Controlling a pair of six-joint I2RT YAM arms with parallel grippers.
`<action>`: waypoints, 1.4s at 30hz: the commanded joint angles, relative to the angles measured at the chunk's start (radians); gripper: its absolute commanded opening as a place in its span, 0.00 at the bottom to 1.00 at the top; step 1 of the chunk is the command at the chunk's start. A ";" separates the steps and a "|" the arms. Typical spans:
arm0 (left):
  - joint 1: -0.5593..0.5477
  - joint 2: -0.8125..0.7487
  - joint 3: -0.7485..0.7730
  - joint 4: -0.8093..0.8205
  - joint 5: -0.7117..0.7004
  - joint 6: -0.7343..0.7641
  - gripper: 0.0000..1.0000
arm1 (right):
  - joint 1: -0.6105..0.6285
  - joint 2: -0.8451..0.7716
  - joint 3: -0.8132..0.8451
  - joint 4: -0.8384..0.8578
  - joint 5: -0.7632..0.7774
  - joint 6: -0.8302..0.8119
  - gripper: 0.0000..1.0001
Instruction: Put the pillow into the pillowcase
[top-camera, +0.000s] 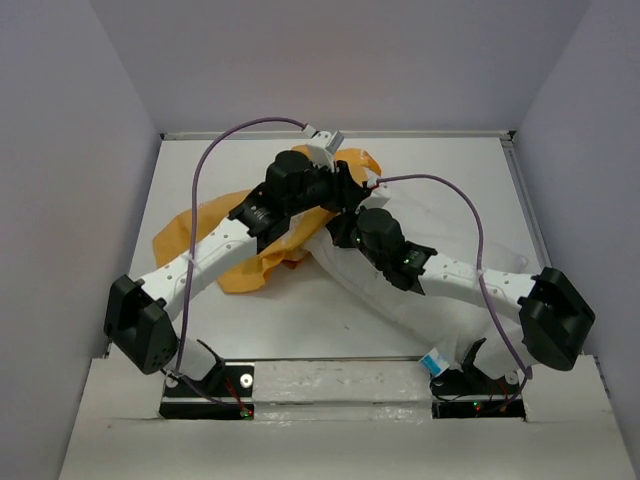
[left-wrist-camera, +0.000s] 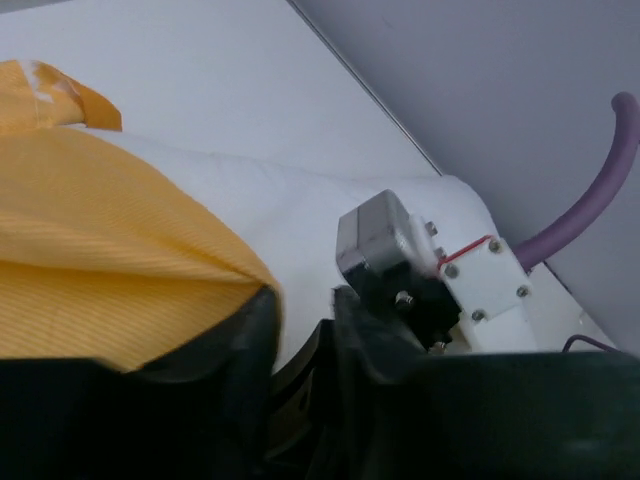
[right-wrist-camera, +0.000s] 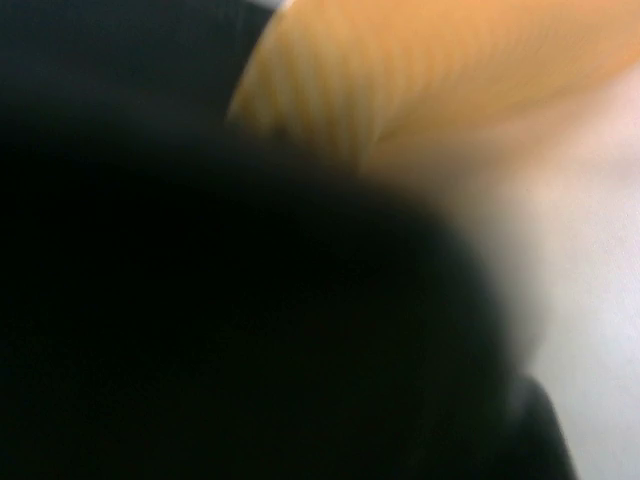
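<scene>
Insertion judged barely begun: pillowcase (top-camera: 200, 235) bunched left, pillow (top-camera: 392, 306) stretched right. Left gripper (left-wrist-camera: 300, 345) jaws slightly parted at orange hem; right gripper (top-camera: 348, 208) closed, hold undiscernible. Hem grip, pull over pillow needed.

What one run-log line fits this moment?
pillowcase: draped over pillow | pillow: mostly out | left gripper: at pillowcase edge, grip unclear | right gripper: shut

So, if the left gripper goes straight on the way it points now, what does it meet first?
Most likely the white pillow, right ahead of the left gripper, beside the pillowcase edge. The right arm's wrist camera sits just beside that line; depth is unclear, so it could be touched too.
</scene>
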 joint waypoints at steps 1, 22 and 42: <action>-0.019 -0.125 -0.057 0.078 0.086 -0.033 0.66 | 0.023 -0.013 0.030 0.122 0.005 0.014 0.00; -0.228 -0.532 -0.976 0.289 -0.660 -0.371 0.91 | -0.212 0.070 0.294 -0.030 -0.025 -0.001 0.00; 0.074 0.185 -0.771 1.075 -0.658 -0.251 0.80 | -0.221 -0.005 0.223 -0.012 -0.142 0.025 0.00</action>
